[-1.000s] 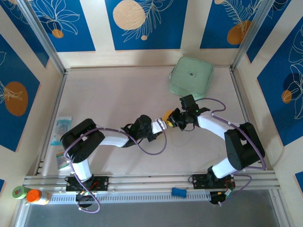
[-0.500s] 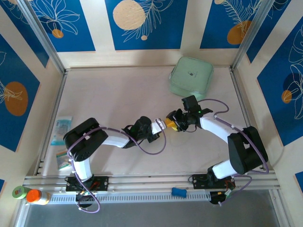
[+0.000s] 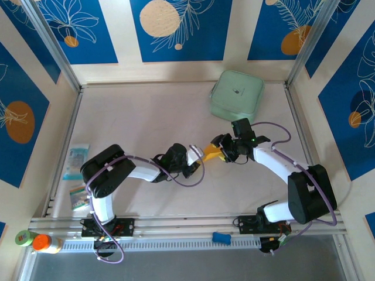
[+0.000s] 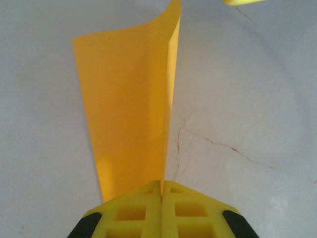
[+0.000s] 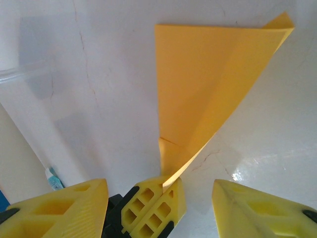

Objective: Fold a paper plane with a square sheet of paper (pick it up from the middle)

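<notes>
The sheet of paper (image 3: 212, 153) is orange-yellow and folded into a narrow, creased, pointed shape like a paper plane. It is held just above the middle of the table. My left gripper (image 3: 200, 157) is shut on its narrow end. In the left wrist view the paper (image 4: 129, 109) rises from the closed left gripper (image 4: 162, 184) as a tall folded flap. My right gripper (image 3: 225, 148) is open at the paper's other side. In the right wrist view its fingers (image 5: 64, 208) stand wide apart around the left gripper (image 5: 166, 187) and touch nothing. The folded paper (image 5: 208, 74) fans out beyond them.
A mint-green rounded-square case (image 3: 237, 93) lies at the back right. Small printed packets (image 3: 76, 161) lie near the left wall. Two bottles (image 3: 44, 243) and a small blue object (image 3: 221, 237) sit by the front rail. Walls enclose the table on three sides.
My right gripper has opened, let go of the paper and drawn back to the right. My left gripper has shut on the paper, which now stretches out longer between the two.
</notes>
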Available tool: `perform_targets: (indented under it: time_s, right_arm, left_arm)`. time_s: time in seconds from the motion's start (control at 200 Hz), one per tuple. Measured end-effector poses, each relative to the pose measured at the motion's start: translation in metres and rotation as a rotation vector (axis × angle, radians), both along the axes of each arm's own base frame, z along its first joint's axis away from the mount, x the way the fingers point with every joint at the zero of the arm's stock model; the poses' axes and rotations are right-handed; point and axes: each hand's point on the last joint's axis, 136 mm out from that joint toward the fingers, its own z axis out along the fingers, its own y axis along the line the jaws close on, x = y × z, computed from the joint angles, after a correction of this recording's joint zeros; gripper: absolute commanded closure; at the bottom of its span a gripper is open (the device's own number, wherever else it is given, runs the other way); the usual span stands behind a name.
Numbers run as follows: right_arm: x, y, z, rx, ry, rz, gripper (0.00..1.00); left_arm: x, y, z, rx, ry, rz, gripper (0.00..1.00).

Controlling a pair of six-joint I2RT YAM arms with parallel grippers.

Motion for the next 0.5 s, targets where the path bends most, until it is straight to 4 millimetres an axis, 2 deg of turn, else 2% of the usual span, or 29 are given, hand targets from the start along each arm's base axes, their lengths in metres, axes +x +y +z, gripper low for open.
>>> perform_targets:
  time_s: [0.3, 0.5]
  right_arm:
    - [-0.004, -0.011, -0.005, -0.019, -0.015, 0.005, 0.41]
    - [-0.008, -0.018, -0.012, -0.043, -0.07, 0.074, 0.4]
  left_arm:
    - [0.007, -0.002, 0.006, -0.06, 0.189, 0.083, 1.0]
    - [0.015, -0.006, 0.014, -0.121, 0.362, 0.163, 1.0]
